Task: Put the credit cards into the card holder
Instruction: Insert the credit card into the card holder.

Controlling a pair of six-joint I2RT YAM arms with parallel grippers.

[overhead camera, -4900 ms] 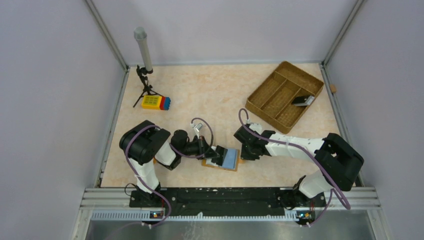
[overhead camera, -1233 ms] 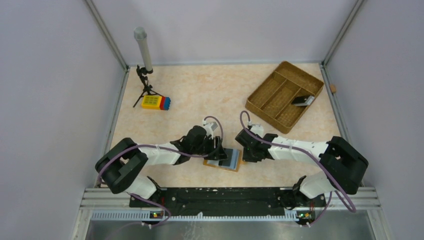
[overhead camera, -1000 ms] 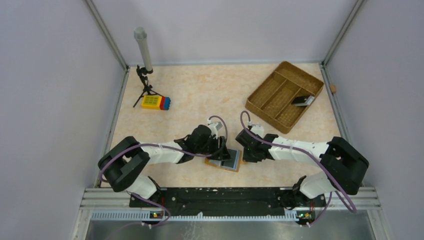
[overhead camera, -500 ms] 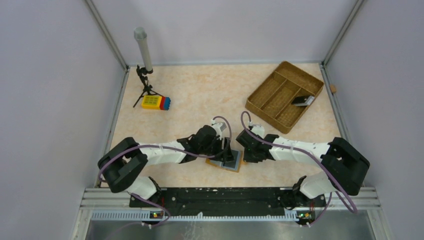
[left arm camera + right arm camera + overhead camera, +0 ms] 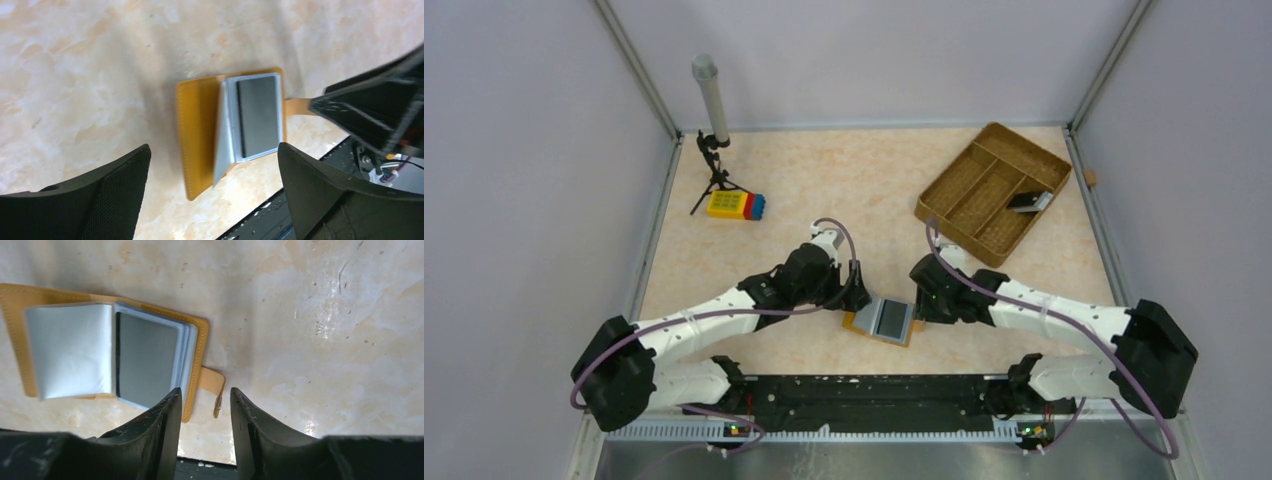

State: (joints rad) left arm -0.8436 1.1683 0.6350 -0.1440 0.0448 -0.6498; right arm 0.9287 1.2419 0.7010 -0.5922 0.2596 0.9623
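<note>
The card holder [image 5: 864,322] is an orange-tan wallet lying open on the table near the front edge, also seen in the wrist views [image 5: 197,130] [image 5: 15,300]. A dark grey credit card [image 5: 891,319] [image 5: 257,115] [image 5: 147,360] sits in its clear sleeve, beside a pale sleeve page [image 5: 67,350]. My left gripper [image 5: 852,297] [image 5: 214,147] hovers wide open just left of the holder, touching nothing. My right gripper [image 5: 921,300] [image 5: 204,395] stands open at the holder's right edge, with the snap strap [image 5: 216,382] just beyond its tips. Another dark card [image 5: 1029,202] lies in the tray.
A brown woven compartment tray [image 5: 984,170] stands at the back right. A yellow-red-blue toy block [image 5: 736,205] and a small tripod with a grey tube [image 5: 712,120] are at the back left. The black base rail [image 5: 874,395] runs just in front of the holder.
My left gripper has lifted off the holder and opened wide. My right gripper has opened from shut. The holder now lies free, slightly turned.
</note>
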